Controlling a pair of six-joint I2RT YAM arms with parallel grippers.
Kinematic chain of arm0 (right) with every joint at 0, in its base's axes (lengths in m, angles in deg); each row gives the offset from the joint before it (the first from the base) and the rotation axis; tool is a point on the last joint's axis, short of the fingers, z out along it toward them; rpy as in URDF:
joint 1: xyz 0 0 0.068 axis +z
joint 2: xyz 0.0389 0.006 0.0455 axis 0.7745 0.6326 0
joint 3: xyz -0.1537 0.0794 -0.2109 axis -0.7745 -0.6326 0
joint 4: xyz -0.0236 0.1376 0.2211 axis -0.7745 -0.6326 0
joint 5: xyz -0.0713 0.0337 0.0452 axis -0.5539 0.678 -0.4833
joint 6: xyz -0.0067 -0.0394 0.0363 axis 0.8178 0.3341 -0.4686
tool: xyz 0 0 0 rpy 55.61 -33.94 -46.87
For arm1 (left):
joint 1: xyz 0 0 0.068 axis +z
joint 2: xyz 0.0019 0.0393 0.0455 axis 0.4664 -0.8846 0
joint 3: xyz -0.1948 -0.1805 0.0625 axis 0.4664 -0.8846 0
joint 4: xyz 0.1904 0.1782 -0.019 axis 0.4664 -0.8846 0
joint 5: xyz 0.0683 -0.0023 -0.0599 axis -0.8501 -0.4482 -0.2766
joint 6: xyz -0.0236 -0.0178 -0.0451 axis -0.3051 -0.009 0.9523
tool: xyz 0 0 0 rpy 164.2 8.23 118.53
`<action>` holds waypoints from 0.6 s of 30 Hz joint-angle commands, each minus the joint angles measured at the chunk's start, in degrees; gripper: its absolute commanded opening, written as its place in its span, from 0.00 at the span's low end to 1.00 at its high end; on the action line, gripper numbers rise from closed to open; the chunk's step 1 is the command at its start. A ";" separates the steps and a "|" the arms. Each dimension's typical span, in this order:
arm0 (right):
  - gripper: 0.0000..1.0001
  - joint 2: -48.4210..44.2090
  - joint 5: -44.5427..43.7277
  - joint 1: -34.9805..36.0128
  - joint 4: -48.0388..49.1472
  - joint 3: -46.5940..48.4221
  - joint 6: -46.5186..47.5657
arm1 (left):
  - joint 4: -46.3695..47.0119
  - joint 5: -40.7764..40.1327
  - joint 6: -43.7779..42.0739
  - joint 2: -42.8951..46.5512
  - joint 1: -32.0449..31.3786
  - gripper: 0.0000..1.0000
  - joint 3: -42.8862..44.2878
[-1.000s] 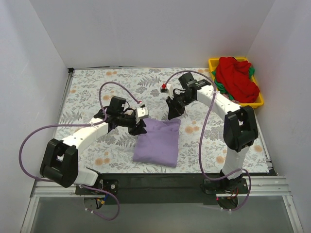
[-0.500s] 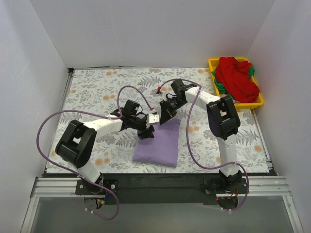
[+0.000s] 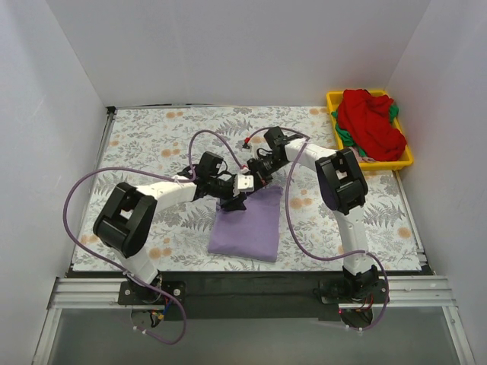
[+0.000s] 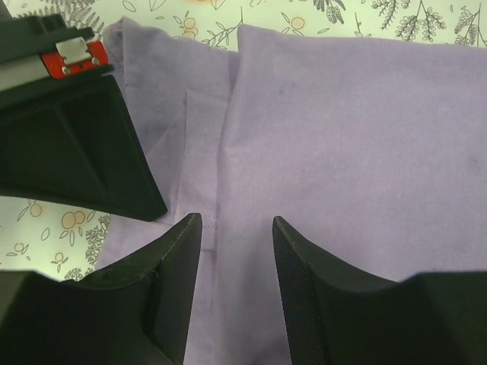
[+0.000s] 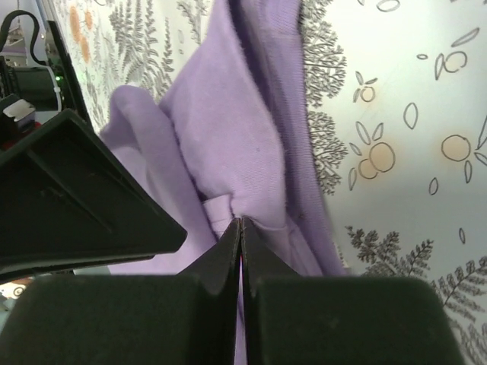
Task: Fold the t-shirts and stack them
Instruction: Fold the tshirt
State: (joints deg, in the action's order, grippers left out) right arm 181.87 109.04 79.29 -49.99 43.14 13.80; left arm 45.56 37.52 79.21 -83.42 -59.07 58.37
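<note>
A lavender-purple t-shirt (image 3: 247, 224) lies folded on the floral cloth near the table's front middle. My left gripper (image 3: 234, 204) hovers over the shirt's far left corner. In the left wrist view it (image 4: 236, 222) is open, with the purple cloth (image 4: 350, 137) below and nothing between its fingers. My right gripper (image 3: 256, 182) is at the shirt's far edge. In the right wrist view it (image 5: 240, 220) is shut on a bunched fold of the purple shirt (image 5: 228, 129). A red t-shirt (image 3: 369, 122) and a bit of green cloth (image 3: 394, 110) lie heaped in the tray.
The yellow tray (image 3: 409, 158) stands at the back right. The floral cloth (image 3: 152, 144) covers the table. The two grippers are very close together; each shows black in the other's wrist view, the right one (image 4: 76, 144) and the left one (image 5: 76, 198). White walls enclose three sides.
Both grippers have converged on the shirt's far left corner: the left arm swung right, the right arm swung left. The right gripper now pinches the cloth.
</note>
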 commanded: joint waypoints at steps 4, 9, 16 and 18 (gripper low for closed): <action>0.01 2.30 1.17 0.38 0.87 0.85 -0.21 | -0.86 1.52 -2.10 -2.54 -0.20 0.41 2.17; 0.01 2.91 0.64 0.47 0.96 0.41 0.31 | -1.73 1.70 -2.89 -2.72 -0.46 0.33 1.73; 0.01 3.35 -0.15 0.91 0.96 -0.91 1.37 | -1.39 2.23 -1.22 -1.15 -0.55 0.04 2.52; 0.01 3.35 -0.33 1.00 0.87 -1.35 1.81 | -0.33 2.32 -1.74 0.17 -0.72 0.00 1.38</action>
State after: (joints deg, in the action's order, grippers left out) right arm 184.80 108.82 79.81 -49.53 42.68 14.02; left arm 44.06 38.19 78.27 -86.70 -59.35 59.35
